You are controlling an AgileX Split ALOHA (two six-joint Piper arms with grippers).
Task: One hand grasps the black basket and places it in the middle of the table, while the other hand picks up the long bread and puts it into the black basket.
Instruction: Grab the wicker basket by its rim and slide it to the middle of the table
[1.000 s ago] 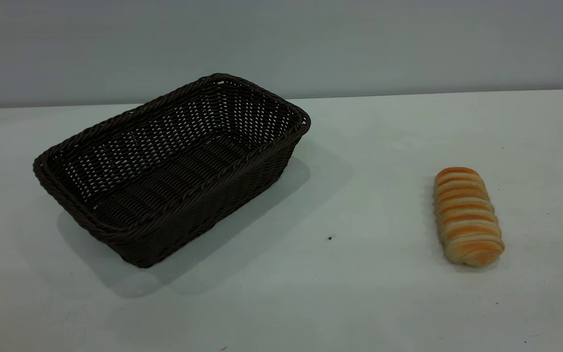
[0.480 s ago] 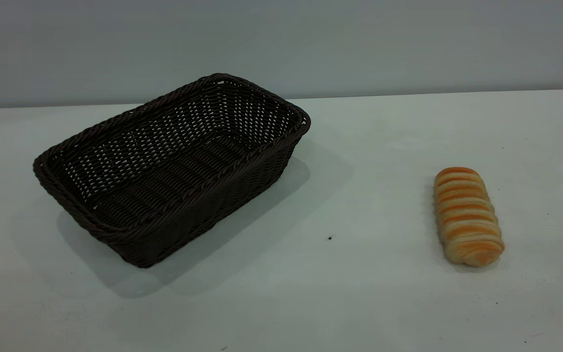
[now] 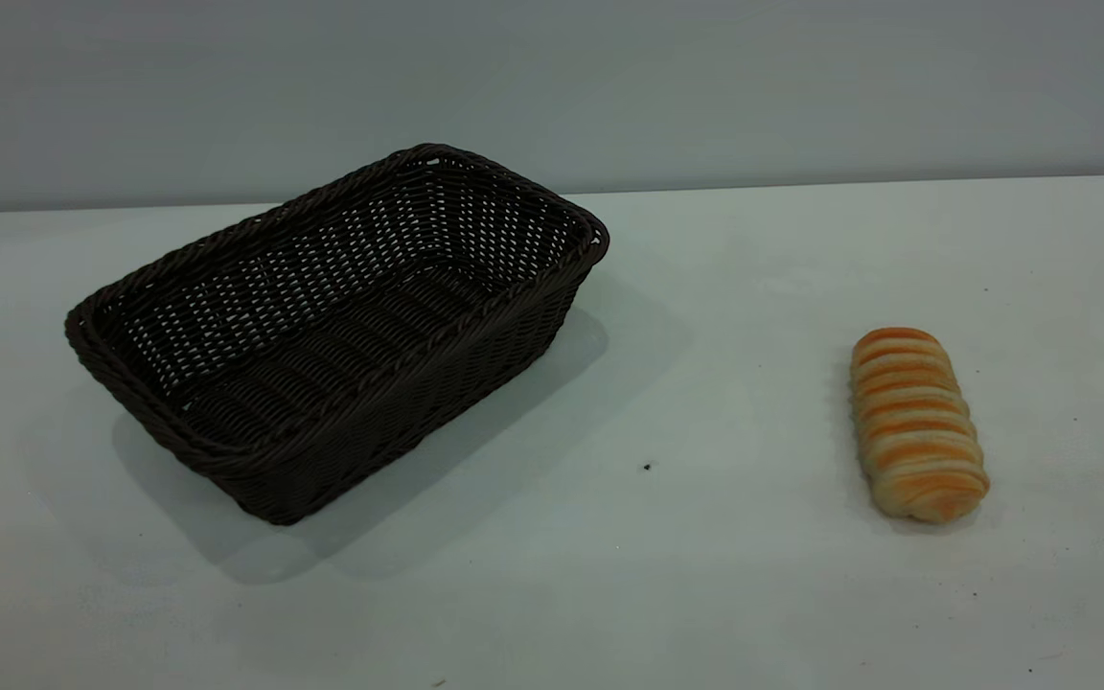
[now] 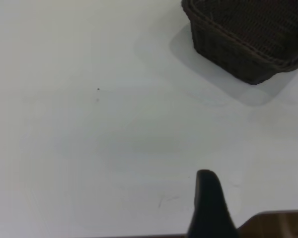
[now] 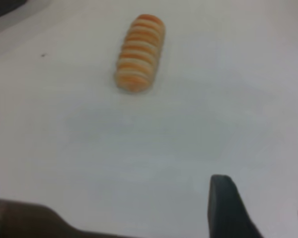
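Exterior view: nothing has moved over the last second. The black basket sits where it was, toward the table's far left corner, skewed to the edges, empty and upright. The long bread lies flat and untouched near the right edge, well apart from the basket, with a tiny dark speck between them. Neither arm shows in this view, so by my reading the task has not begun: the basket is not yet in the middle and the bread is not yet lifted. Count: one basket, one bread.

Left wrist view: a corner of the basket shows across bare tabletop, well away from the left gripper. Only one dark finger of it is in sight, holding nothing; the other is out of frame, and the gripper is wide open.

Right wrist view: the bread lies alone, well clear of the right gripper. One finger is plain and what is probably the second sits at the frame's edge, which suggests the fingers are spread apart, with nothing between them.
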